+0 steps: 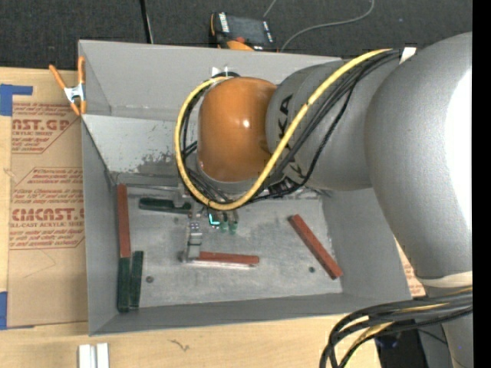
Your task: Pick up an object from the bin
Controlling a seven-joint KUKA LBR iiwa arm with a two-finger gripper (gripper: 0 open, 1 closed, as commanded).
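At top centre I see a small black-and-orange boxy device [242,29]; along the bottom, my light wooden table [230,343] with a white bracket [93,353].

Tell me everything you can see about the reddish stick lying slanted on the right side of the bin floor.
The reddish-brown stick is a long, thin, straight bar with squared ends, matte, perhaps painted wood or plastic. It looks whole. It lies flat on the right side of the bin floor, slanted from upper left to lower right, its lower end close to the right wall. Only the floor touches it.
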